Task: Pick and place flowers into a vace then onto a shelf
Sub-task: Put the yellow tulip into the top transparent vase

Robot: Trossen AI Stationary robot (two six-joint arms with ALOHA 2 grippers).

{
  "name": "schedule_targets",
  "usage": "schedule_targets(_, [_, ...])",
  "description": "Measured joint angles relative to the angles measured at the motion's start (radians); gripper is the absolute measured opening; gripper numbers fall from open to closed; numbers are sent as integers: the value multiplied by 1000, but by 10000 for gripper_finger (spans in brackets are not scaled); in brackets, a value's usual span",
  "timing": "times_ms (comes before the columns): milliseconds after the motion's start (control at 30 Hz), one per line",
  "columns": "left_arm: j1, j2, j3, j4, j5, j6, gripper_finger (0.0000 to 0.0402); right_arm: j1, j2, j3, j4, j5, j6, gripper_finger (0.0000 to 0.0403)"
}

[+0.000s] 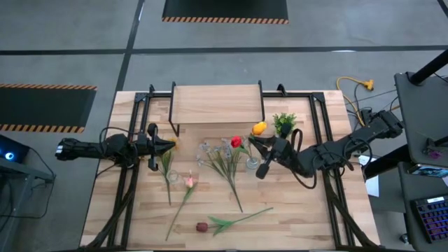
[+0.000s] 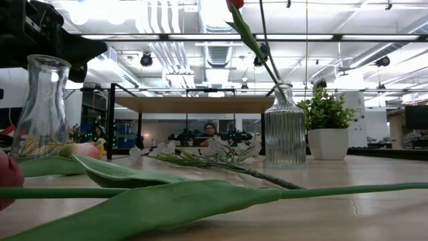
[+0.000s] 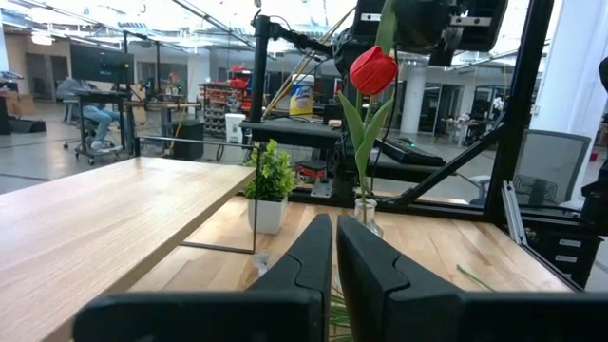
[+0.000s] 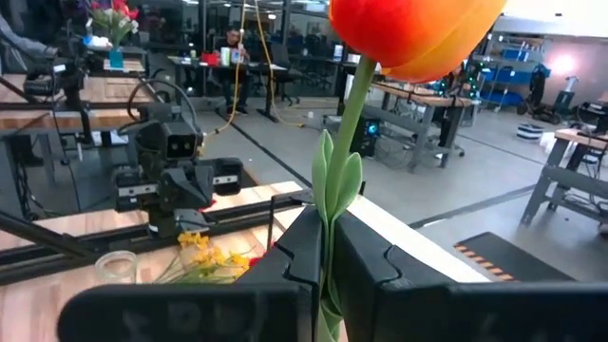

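My right gripper (image 1: 253, 143) is shut on an orange tulip (image 1: 259, 128), beside the ribbed glass vase (image 2: 284, 134). A red tulip (image 3: 372, 68) stands in that vase by its stem. My left gripper (image 3: 333, 249) is shut on nothing; it hovers near the shelf's (image 1: 217, 103) left front leg. Under it, a spray of yellow blossoms (image 4: 204, 249) lies on the table. A second, smooth glass vase (image 2: 41, 107) stands empty. Flat on the table lie a pink tulip (image 1: 189, 182), a maroon tulip (image 1: 201, 227) and white sprays (image 1: 218, 155). My right gripper pinches the orange tulip's green stem (image 4: 330, 228) between its two fingers, below the head (image 4: 408, 28), and the fingers lie across the stem. They come level from the table's right. The flower is upright with its head above the fingers. The stem's lower end is hidden.
A small potted green plant (image 1: 283, 123) stands right of the shelf, just behind my right gripper. Black rails (image 1: 322, 140) run along both sides of the table. People and workbenches (image 2: 210, 130) show in the room beyond. The table's near right part is bare wood.
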Motion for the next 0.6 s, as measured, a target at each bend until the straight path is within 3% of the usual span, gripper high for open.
schedule_targets(600, [0,0,0,0,0,0,3,2,2,-130,-2,-1,111,12])
